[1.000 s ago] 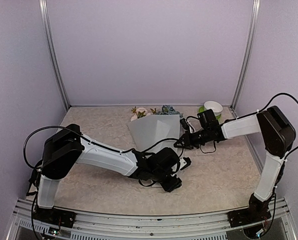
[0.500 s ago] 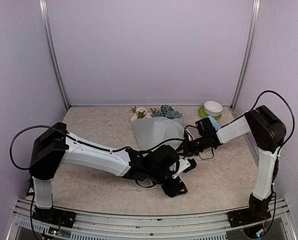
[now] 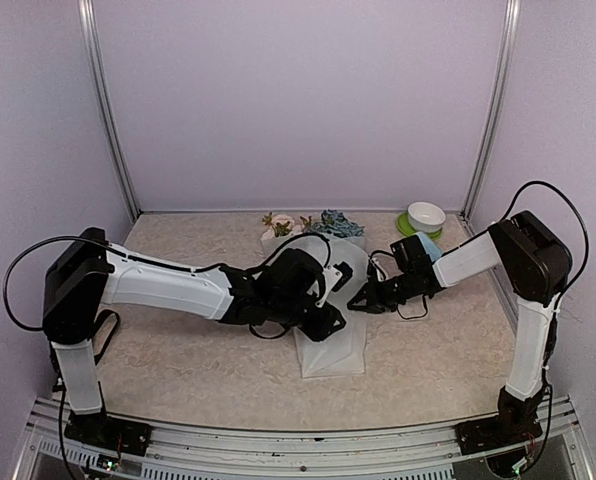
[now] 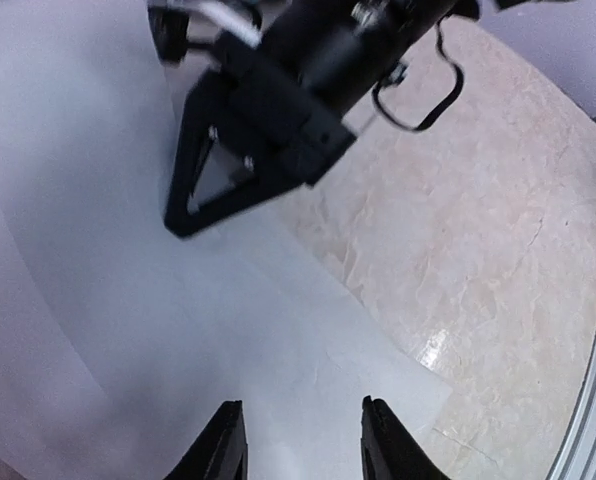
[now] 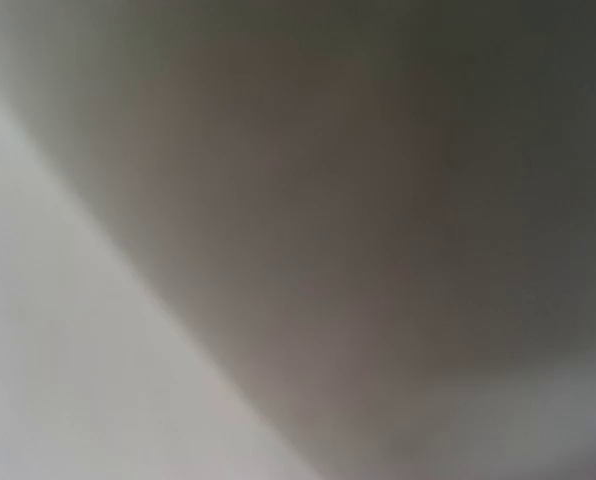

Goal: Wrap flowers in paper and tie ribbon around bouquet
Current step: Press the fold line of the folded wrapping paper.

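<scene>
Paper (image 3: 338, 345): frosted, translucent white, thin and smooth. It is folded into a long narrow wrap lying flat at the middle of the table, and your left wrist view shows one layer overlapping another.
Long axis: runs from the far edge, where the heads show, down toward the near edge, leaning slightly right.
Flowers (image 3: 333, 222): pale roses and a blue hydrangea head poke out of the wrap's far end, close to the far edge. The stems are hidden under the paper.
Left gripper (image 4: 298, 425): fingers parted with nothing between them, hanging well above the sheet. The paper lies straight below your jaws, and its free right edge and near corner are just beside them.
Right gripper (image 4: 183, 222): clenched to a point, tip down on the paper near its right edge, farther along the wrap than your left fingers. You cannot tell whether it pinches a fold, and its own camera gives only grey blur.
Nearer arm: the left, for the wrap's near half.
Next move, as a judgement: close on the right edge and bring it across the long axis while the right tip pins the wrap.
Ribbon: not in view.
Table (image 4: 498, 250): glossy beige marbled top, so the thin sheet will likely slide.
Bowl (image 3: 425, 215): white on a green base, at the far right corner, apart from the wrap.
</scene>
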Tool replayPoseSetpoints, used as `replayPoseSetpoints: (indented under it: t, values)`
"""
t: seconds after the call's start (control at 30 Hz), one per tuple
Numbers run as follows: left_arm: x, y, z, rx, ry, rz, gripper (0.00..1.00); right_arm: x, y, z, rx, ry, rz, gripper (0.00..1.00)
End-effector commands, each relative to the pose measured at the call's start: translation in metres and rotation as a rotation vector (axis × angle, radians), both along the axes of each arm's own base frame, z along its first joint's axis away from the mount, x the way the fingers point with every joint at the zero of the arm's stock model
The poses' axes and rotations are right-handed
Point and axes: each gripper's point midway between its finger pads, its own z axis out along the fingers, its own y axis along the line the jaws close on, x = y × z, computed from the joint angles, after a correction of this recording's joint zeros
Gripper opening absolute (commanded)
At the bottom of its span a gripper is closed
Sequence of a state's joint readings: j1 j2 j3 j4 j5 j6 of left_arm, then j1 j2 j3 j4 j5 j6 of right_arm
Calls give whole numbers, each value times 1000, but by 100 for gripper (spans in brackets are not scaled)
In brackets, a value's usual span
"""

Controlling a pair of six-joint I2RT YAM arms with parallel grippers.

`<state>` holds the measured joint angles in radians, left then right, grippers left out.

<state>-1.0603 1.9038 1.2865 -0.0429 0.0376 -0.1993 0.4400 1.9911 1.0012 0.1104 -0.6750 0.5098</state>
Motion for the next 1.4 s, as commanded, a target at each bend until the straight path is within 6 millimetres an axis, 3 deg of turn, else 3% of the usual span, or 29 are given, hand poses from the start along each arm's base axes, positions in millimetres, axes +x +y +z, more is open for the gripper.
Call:
replayPoseSetpoints:
  t: [0.0,0.1,0.17,0.27,0.53,0.63,0.73,0.8,1.07,1.23,1.37]
  values:
    - [-32,-8,-36,146,-30,-79,46,-1,-12,-10,-56,19,-35,0]
    - [-54,-19,-34,172,-120,-132,56,-1,-10,-11,-54,22,-32,0]
    - [-48,-15,-42,225,-157,-81,58,-2,-9,-10,-51,21,-30,0]
    - [-35,-7,-60,307,-152,-25,54,-3,-9,-9,-48,18,-29,0]
    - [-35,3,-96,414,-131,-15,42,-3,-9,-7,-47,14,-30,0]
    - [-46,-6,-95,358,-91,-65,34,-3,-9,-8,-47,17,-29,0]
    - [-51,-13,-85,312,-100,-78,8,-2,-9,-8,-48,14,-34,0]
    - [-57,-21,-78,279,-104,-111,0,-2,-9,-8,-45,15,-34,0]
    - [-54,-33,-70,282,-126,-127,0,2,-6,-4,-33,8,-43,0]
    - [-70,-52,-55,232,-143,-202,0,-1,0,-9,-30,23,-46,0]
    - [-86,-55,-80,275,-101,-265,0,0,0,-10,-36,21,-65,0]
